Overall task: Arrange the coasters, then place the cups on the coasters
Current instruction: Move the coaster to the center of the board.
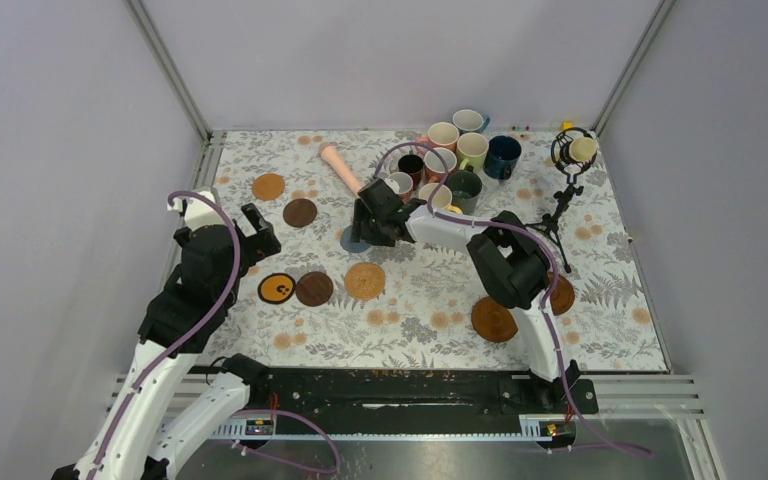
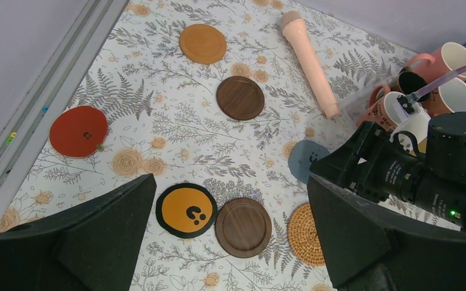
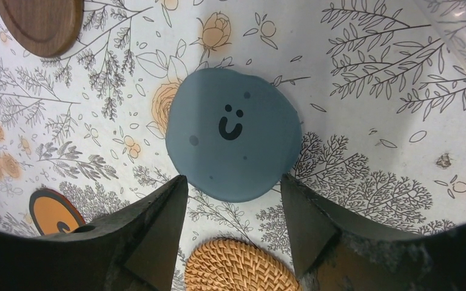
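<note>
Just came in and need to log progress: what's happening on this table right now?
The right gripper reaches across to the grey-blue coaster in the middle, open around its near edge, not gripping it. The left gripper hangs open and empty over the left side. The other coasters lie scattered flat, and the mugs stand bunched toward the far edge, none on a coaster.

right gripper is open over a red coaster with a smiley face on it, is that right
Only the colour is wrong. The right wrist view shows that the coaster is grey-blue, not red. The right gripper is open over it, and it does bear a smiley face.
</note>
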